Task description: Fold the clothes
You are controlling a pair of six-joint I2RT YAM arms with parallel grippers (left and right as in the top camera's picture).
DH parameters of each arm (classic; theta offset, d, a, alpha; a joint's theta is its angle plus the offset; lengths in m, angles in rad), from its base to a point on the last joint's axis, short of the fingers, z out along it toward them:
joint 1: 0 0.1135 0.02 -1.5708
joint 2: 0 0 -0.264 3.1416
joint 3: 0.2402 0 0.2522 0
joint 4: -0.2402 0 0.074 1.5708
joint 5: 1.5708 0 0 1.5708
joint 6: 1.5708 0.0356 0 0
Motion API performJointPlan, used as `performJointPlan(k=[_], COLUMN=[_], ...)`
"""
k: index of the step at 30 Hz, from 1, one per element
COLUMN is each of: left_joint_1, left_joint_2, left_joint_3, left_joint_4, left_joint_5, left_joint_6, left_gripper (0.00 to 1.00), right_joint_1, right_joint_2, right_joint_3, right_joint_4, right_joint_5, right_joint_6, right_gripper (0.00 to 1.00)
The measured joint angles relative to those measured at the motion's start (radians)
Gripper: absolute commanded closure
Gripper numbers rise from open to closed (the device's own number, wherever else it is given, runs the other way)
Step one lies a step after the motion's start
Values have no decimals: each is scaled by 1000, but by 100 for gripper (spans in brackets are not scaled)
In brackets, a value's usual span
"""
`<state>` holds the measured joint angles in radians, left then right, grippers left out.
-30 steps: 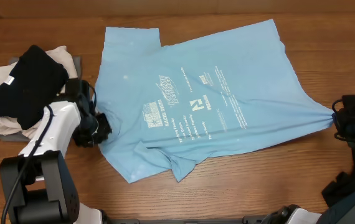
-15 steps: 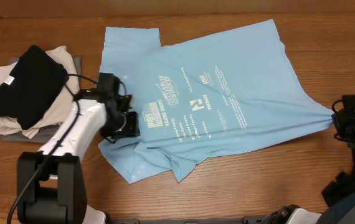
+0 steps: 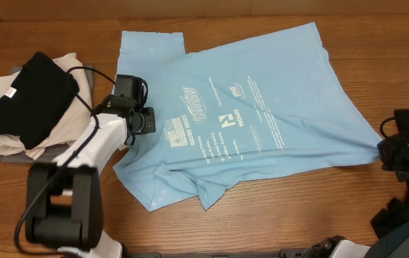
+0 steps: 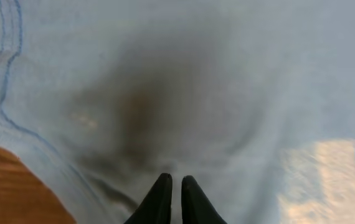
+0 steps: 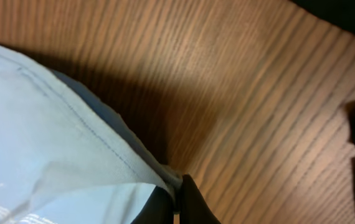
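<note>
A sky-blue T-shirt [image 3: 262, 86] lies spread across the middle of a wooden table [image 3: 262, 222], white lettering facing up. Its lower left part is bunched into loose folds.

The shirt's far right corner is drawn out to a point and pinched in the tips of the right gripper [image 5: 176, 186]. The left gripper [image 4: 175, 182] sits low over the shirt's left side, beside the print. Its fingertips are pressed almost together on the cloth, and creases run toward them, but it is unclear whether any cloth is caught.

A pile of garments [image 3: 25, 100], black on top of pale ones, sits at the table's left edge.

The step in hand appears to be flattening the shirt, with no fold made yet. Next, the bunched left side likely needs pulling smooth against the right arm's hold.
</note>
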<state>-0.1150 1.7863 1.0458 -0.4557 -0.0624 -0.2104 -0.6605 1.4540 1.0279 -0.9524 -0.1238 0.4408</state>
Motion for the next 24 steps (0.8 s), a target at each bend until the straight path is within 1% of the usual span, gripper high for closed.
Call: performJointPlan(k=[3,8,11,14,18,24], left_joint_1=[19,43,76,112,144,154], left_joint_2=[71,112,137,161,198,208], left_joint_3=[4,27,46,80,175,434], left_joint_4=[35,128,183,194,138,-60], left_joint_5=[-14,-23,8,53,90,108], left_joint_6=[0,-20,-40,-50,-45,5], left_gripper=[92,94,94,94,94,94], right_joint_1=[0,0,0,0,0,0], right_joint_2=[0,0,0,0,0,0], right_joint_3=[0,0,0,1,1,1], right_joint_4=[-10,-28,-39,-60,-75,-87], right_joint_5=[17,25,26,20,18,0], right_joint_6=[0,0,0,0,-5,-19], right_gripper=[96,96,96,96,96,96])
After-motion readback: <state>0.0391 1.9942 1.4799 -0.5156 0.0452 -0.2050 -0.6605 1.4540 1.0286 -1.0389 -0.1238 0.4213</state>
